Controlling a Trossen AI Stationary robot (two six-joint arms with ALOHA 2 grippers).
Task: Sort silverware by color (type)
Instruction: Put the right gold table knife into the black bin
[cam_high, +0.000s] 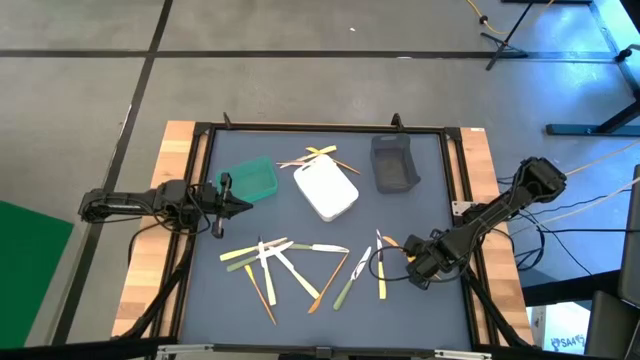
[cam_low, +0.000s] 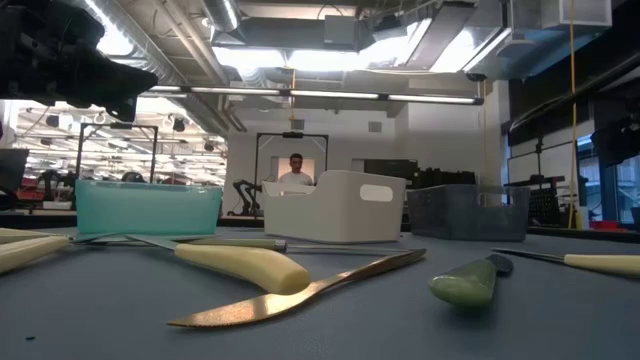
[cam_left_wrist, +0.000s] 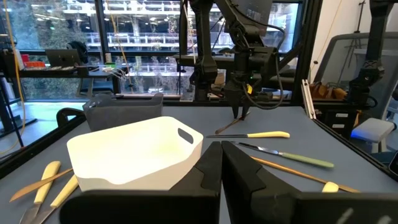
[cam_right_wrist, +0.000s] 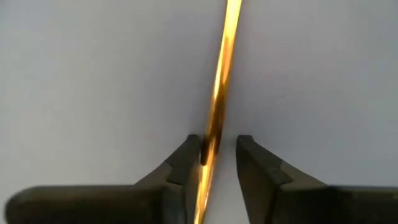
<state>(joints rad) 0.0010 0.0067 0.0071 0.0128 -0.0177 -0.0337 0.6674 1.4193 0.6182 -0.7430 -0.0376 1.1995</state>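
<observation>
Gold metal catches the light between the right hand's (cam_right_wrist: 211, 155) two dark fingers: a thin gold-toned utensil (cam_right_wrist: 217, 93) runs lengthwise through the gap, one finger (cam_right_wrist: 186, 155) touching its side, the other standing just apart from it. So the fingers are narrowed around the utensil, but I cannot tell if the pinch is complete. From above, this right arm reaches in from the surface's right edge, bent at the elbow, its hand (cam_high: 400, 262) low over the dark grey surface (cam_high: 420, 220) near the front right corner.

At the left edge, the left arm lies stretched out level, its hand (cam_high: 238, 206) pressed together and holding nothing, pointing toward the teal plastic bin (cam_high: 250, 180) just beside it.

Most of the silverware, thin utensils in pale yellow, light green, orange-brown and silver, lies scattered in a loose pile (cam_high: 285, 265) along the front middle of the surface. A few more pieces (cam_high: 320, 157) rest by the back edge, partly under the white rectangular plastic bin (cam_high: 327, 190) at the surface's middle. A grey solid-sided bin (cam_high: 393, 163) stands toward the back right.
</observation>
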